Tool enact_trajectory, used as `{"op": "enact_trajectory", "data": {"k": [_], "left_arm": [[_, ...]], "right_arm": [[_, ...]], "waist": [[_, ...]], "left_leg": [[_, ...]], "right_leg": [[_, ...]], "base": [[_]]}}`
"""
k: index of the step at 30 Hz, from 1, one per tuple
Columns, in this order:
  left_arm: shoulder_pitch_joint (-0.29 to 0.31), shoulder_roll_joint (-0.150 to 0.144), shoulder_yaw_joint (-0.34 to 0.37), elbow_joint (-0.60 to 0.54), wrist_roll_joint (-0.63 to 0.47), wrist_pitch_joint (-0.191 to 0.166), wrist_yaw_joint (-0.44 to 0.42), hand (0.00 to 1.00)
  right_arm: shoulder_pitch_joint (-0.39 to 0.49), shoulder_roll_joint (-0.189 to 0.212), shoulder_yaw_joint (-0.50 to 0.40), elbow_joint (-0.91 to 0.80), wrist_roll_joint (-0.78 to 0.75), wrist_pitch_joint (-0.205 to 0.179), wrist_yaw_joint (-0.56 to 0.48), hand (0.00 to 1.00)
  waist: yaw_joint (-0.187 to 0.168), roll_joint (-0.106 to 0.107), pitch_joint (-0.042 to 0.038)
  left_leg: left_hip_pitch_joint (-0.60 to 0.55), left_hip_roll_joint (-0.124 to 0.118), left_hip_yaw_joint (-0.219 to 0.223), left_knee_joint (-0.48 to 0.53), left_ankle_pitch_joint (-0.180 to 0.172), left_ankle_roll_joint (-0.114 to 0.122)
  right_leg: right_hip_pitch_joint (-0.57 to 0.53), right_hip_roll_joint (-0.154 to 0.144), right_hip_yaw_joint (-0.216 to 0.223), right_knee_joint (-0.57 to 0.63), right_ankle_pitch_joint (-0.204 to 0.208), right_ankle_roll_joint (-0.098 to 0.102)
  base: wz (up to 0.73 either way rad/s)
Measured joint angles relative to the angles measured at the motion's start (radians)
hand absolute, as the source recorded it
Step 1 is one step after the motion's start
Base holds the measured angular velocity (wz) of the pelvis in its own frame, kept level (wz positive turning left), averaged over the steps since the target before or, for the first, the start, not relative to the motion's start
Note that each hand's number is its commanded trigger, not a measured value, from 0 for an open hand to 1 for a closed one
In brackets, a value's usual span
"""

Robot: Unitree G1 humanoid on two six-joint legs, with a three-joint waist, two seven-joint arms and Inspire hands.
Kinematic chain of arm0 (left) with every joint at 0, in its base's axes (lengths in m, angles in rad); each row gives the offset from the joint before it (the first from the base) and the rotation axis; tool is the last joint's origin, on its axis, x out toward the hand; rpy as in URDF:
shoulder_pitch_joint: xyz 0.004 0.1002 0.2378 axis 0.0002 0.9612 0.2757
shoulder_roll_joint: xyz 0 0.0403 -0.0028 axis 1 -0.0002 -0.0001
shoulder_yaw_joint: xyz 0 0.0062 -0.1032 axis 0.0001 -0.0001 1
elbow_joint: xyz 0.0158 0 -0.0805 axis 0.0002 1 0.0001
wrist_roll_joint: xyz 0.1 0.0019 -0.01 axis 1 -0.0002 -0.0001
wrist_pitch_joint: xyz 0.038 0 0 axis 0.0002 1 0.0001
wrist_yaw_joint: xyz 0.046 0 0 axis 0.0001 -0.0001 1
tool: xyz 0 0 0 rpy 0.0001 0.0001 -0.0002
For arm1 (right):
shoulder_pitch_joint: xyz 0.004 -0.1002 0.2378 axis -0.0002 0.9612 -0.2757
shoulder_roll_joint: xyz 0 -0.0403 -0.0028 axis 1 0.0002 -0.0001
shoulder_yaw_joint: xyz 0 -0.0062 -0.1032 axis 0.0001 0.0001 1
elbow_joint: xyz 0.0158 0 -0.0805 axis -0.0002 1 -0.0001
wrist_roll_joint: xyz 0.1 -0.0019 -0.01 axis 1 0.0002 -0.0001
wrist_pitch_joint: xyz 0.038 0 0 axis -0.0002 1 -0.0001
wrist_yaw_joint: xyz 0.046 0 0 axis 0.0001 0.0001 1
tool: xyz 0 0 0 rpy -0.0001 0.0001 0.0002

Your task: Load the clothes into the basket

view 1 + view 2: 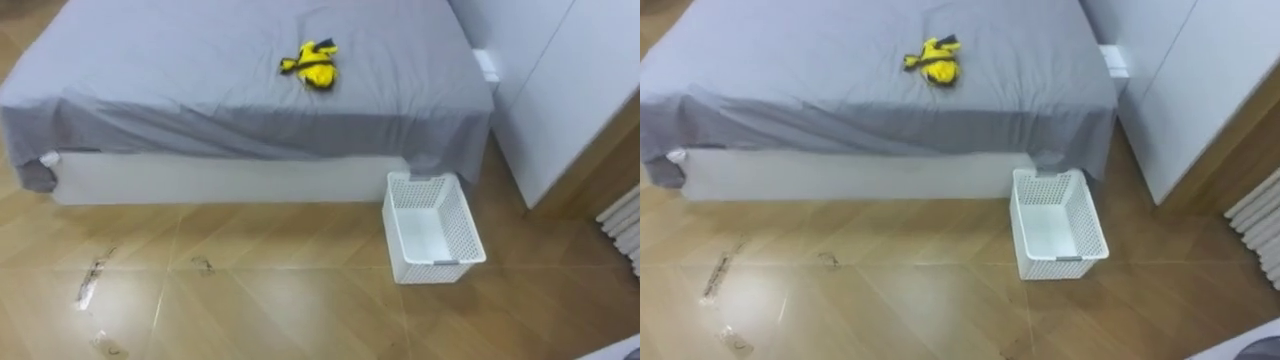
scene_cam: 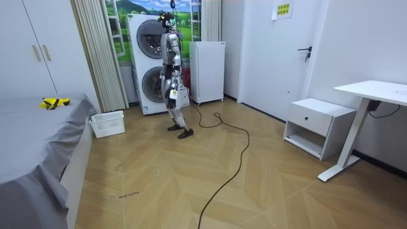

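One yellow garment (image 1: 312,64) on grey bed (image 1: 150,90), white basket (image 1: 432,232) beside it, distant robot hand (image 2: 173,95) grip unreadable.

The clothes (image 1: 312,65) are bright yellow with black trim, set against a plain grey sheet (image 1: 200,70) toward the bed's far edge. The bed's base (image 1: 230,180) is white. The basket (image 1: 468,235) is white, its walls a fine open lattice. The floor (image 1: 300,300) is light brown wood laid in herringbone. The wardrobe (image 1: 570,90), stacked washing machines (image 2: 147,63), small fridge (image 2: 208,70), nightstand (image 2: 318,124) and desk (image 2: 375,90) are all white.
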Motion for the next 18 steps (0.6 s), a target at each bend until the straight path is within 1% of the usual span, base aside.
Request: {"op": "enact_trajectory", "data": {"k": [1,2,3,4,5,6,7,8,9,10,11,12,13,14,15,16,17,18], "left_arm": [[0.003,-0.002,0.015,0.004,-0.027,-0.007,-0.006,0.00],[0.000,-0.002,0.015,0.004,-0.033,-0.008,-0.008,0.00],[-0.004,-0.005,0.008,0.002,-0.055,-0.011,-0.008,0.00],[-0.005,-0.006,-0.008,-0.003,-0.067,-0.017,-0.006,0.00],[0.005,-0.007,-0.008,-0.005,-0.074,-0.018,-0.005,0.00],[0.026,-0.009,-0.008,-0.005,-0.074,-0.023,-0.003,0.00],[0.034,-0.009,-0.006,-0.005,-0.074,-0.025,-0.002,0.00],[0.052,-0.008,-0.003,-0.004,-0.072,-0.025,0.009,0.00],[0.065,-0.008,-0.003,-0.004,-0.072,-0.025,0.013,0.00],[0.070,-0.009,-0.004,-0.003,-0.071,-0.025,0.010,0.00],[0.070,-0.009,-0.004,-0.003,-0.071,-0.025,0.007,0.00],[0.061,-0.009,-0.004,-0.003,-0.072,-0.025,-0.002,0.00],[0.055,-0.010,-0.004,-0.003,-0.071,-0.027,-0.008,0.00],[0.047,-0.013,-0.004,-0.004,-0.071,-0.029,-0.010,0.00],[0.036,-0.014,-0.005,-0.004,-0.073,-0.030,-0.010,0.00],[0.029,-0.009,-0.006,-0.004,-0.073,-0.036,-0.008,0.00],[0.025,-0.006,-0.007,-0.003,-0.074,-0.037,-0.007,0.00],[0.012,-0.002,-0.012,-0.004,-0.073,-0.043,-0.003,0.00]], "right_arm": [[0.007,-0.001,0.000,0.002,0.010,0.001,0.000,0.00],[0.010,0.000,0.001,0.002,0.018,0.001,-0.001,0.00],[0.013,-0.002,0.000,0.002,0.037,0.002,-0.004,0.00],[0.012,-0.004,0.002,0.002,0.042,0.003,-0.004,0.00],[0.013,-0.005,0.004,0.002,0.044,0.003,-0.004,0.00],[0.013,-0.010,0.006,0.001,0.046,0.004,-0.002,0.00],[0.013,-0.011,0.006,0.002,0.046,0.006,-0.002,0.00],[0.017,-0.011,0.011,0.003,0.046,0.015,-0.002,0.00],[0.018,-0.011,0.015,0.003,0.045,0.025,-0.003,0.00],[0.018,-0.011,0.015,0.002,0.039,0.032,-0.007,0.00],[0.018,-0.011,0.013,0.002,0.039,0.033,-0.010,0.00],[0.015,-0.010,0.007,0.002,0.034,0.032,-0.015,0.00],[0.016,-0.011,-0.001,-0.001,0.009,0.029,-0.019,0.00],[0.013,-0.012,-0.004,-0.005,0.001,0.026,-0.023,0.00],[0.006,-0.011,-0.008,-0.007,-0.006,0.015,-0.035,0.00],[-0.002,-0.008,-0.003,-0.008,-0.002,0.003,-0.046,0.00],[-0.002,-0.007,0.002,-0.008,0.001,-0.002,-0.050,0.00],[0.003,-0.008,0.004,-0.008,0.006,-0.003,-0.063,0.00]], "waist": [[0.003,-0.005,0.0027],[0.001,-0.005,0.0021],[0.001,-0.007,0.0035],[0.003,-0.017,0.0013],[0.006,-0.017,0.0022],[0.016,-0.020,0.0006],[0.025,-0.017,0.0025],[0.037,-0.013,0.0057],[0.038,-0.019,0.0053],[0.036,-0.027,0.0061],[0.036,-0.033,0.0053],[0.030,-0.047,-0.0015],[0.031,-0.071,0.0032],[0.033,-0.074,0.0046],[0.035,-0.073,0.0080],[0.033,-0.069,0.0095],[0.031,-0.068,0.0089],[0.028,-0.070,0.0092]], "left_leg": [[-0.059,0.000,-0.028,0.101,0.013,0.017],[-0.081,-0.015,-0.035,0.102,0.002,0.030],[-0.143,-0.056,-0.036,0.064,-0.010,0.043],[-0.200,-0.098,-0.021,-0.015,0.000,0.034],[-0.225,-0.118,-0.013,-0.078,0.014,0.023],[-0.267,-0.145,-0.015,-0.228,0.070,0.013],[-0.284,-0.146,-0.013,-0.285,0.119,0.017],[-0.313,-0.144,-0.015,-0.358,0.192,0.019],[-0.331,-0.145,-0.013,-0.405,0.258,0.030],[-0.343,-0.147,0.002,-0.411,0.323,0.053],[-0.347,-0.151,0.018,-0.399,0.353,0.070],[-0.356,-0.174,0.042,-0.355,0.353,0.112],[-0.364,-0.197,0.063,-0.299,0.302,0.118],[-0.370,-0.201,0.072,-0.266,0.275,0.119],[-0.369,-0.200,0.090,-0.212,0.220,0.123],[-0.352,-0.201,0.101,-0.168,0.171,0.129],[-0.336,-0.204,0.105,-0.161,0.149,0.130],[-0.282,-0.217,0.113,-0.176,0.107,0.135]], "right_leg": [[0.023,0.005,0.011,0.001,-0.014,-0.014],[0.031,0.004,0.018,0.002,-0.021,-0.018],[0.038,-0.008,0.022,0.012,-0.040,-0.021],[0.041,-0.026,0.026,0.020,-0.060,-0.013],[0.044,-0.033,0.034,0.020,-0.067,-0.011],[0.055,-0.042,0.049,0.019,-0.083,-0.008],[0.062,-0.046,0.050,0.018,-0.090,-0.009],[0.079,-0.049,0.065,0.012,-0.106,-0.005],[0.097,-0.056,0.077,0.010,-0.130,0.004],[0.118,-0.070,0.085,0.009,-0.153,0.019],[0.124,-0.081,0.089,0.009,-0.167,0.025],[0.129,-0.111,0.095,0.007,-0.188,0.046],[0.139,-0.147,0.098,0.003,-0.195,0.060],[0.144,-0.159,0.098,0.013,-0.191,0.069],[0.144,-0.177,0.095,0.053,-0.178,0.093],[0.128,-0.188,0.085,0.150,-0.157,0.119],[0.113,-0.199,0.079,0.215,-0.136,0.131],[0.072,-0.213,0.072,0.364,-0.063,0.134]], "base": [[0.08],[0.24],[0.15],[0.04],[-0.29],[-0.38],[-0.59],[-0.52],[-0.45],[-0.20],[-0.06],[-0.06],[-0.11],[-0.26],[-0.27],[-0.19],[0.00],[0.19]]}}
